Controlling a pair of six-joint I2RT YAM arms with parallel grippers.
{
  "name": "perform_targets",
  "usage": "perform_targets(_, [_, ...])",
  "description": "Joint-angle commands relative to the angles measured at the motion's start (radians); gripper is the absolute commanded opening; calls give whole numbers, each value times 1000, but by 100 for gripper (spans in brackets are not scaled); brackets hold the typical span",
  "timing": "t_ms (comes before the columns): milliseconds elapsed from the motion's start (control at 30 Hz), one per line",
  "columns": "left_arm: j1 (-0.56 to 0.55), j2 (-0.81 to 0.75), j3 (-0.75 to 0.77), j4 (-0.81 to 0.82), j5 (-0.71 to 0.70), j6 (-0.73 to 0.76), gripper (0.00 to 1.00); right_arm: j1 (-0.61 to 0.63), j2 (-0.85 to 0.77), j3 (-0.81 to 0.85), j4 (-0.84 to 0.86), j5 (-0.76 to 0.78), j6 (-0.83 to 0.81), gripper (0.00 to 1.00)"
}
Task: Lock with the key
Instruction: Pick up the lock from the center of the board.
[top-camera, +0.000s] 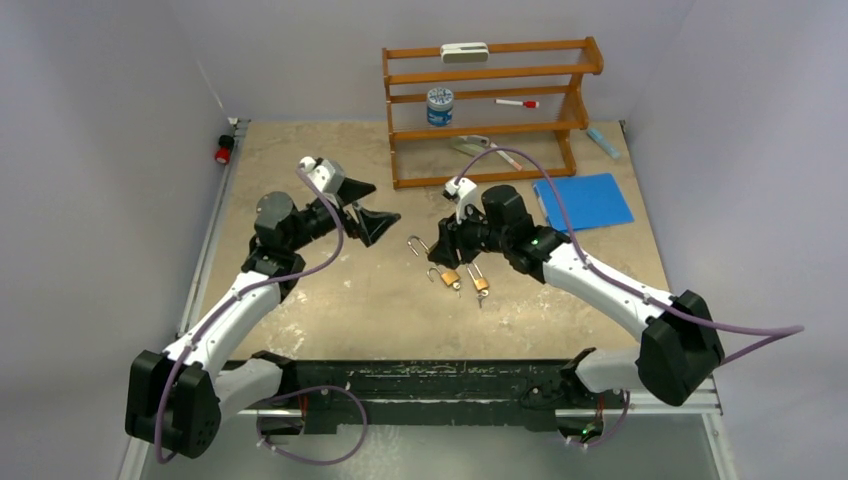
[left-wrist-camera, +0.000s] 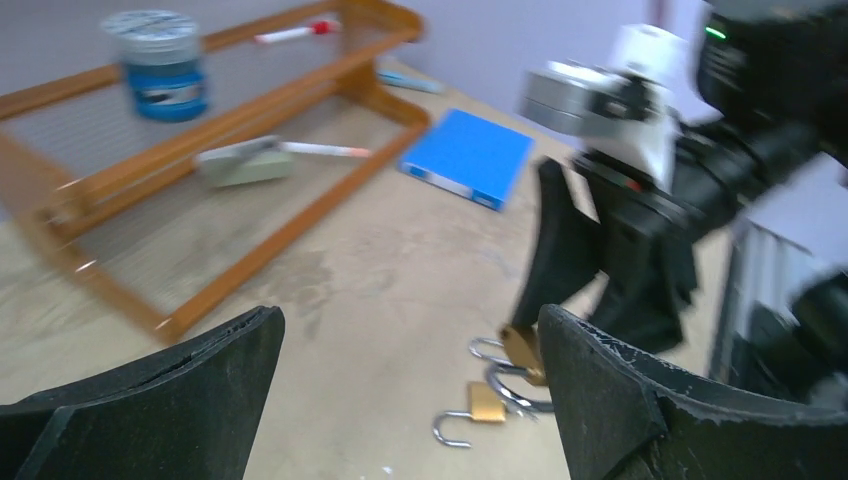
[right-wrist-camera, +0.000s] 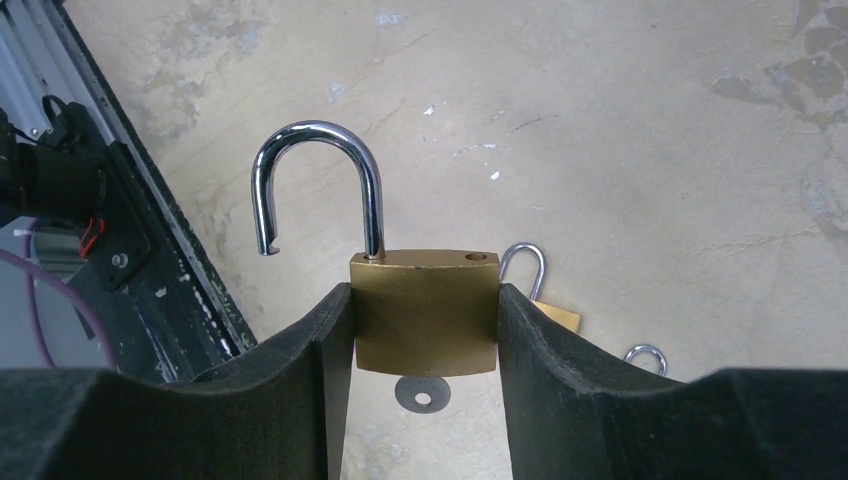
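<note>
- I see the right end effector (top-camera: 441, 246) pinching the brass padlock (right-wrist-camera: 425, 315); shackle (right-wrist-camera: 318, 170) open, key (right-wrist-camera: 421, 393) beneath.
- Left end effector (left-wrist-camera: 410, 322) spread wide above the bench (top-camera: 330, 300).

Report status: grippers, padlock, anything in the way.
Right gripper shut on padlock, shackle open. Left gripper open, empty. Two other padlocks loose below, nothing blocking.

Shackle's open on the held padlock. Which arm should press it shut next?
Left. The left end effector is open and empty, facing the padlock. The right end effector is shut on the padlock's body, so it probably cannot reach the raised shackle itself.
</note>
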Motion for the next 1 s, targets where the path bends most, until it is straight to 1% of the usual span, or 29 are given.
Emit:
perform_targets(0, [-1,-2,57,-95,358,174,99,-15,-53,-8,49,-75,27,0])
perform_targets(100, [-1,-3,73,-173,322,212,99,-19,-58,-9,49,-84,27,0])
perform_targets(167, [-1,0,75,-162,295,198,99,-20,-57,-6,47,-83,27,0])
perform_targets(267, [-1,17,79,-143,188,165,99,-21,-60,-4,44,-80,27,0])
perform_targets(333, [-1,45,89,-143,157,151,99,-22,-61,-1,46,-80,27,0])
perform_targets(433, [-1,103,107,-135,184,124,99,-24,-53,8,42,-82,25,0])
perform_targets(533, [-1,145,114,-114,209,100,96,-23,-43,23,31,-88,19,0])
perform_targets(600, [-1,157,113,-103,227,93,95,-23,-42,26,29,-90,19,0])
perform_targets(700, [-1,160,109,-79,291,75,92,-23,-43,30,28,-86,18,0])
perform_targets(833, [-17,155,87,-16,362,34,93,-24,-38,34,28,-78,15,0])
perform_targets(900, [-40,154,82,-20,375,49,94,-23,-35,37,25,-77,12,0])
perform_targets(967, [-67,160,84,-66,384,95,94,-23,-36,36,22,-73,10,0])
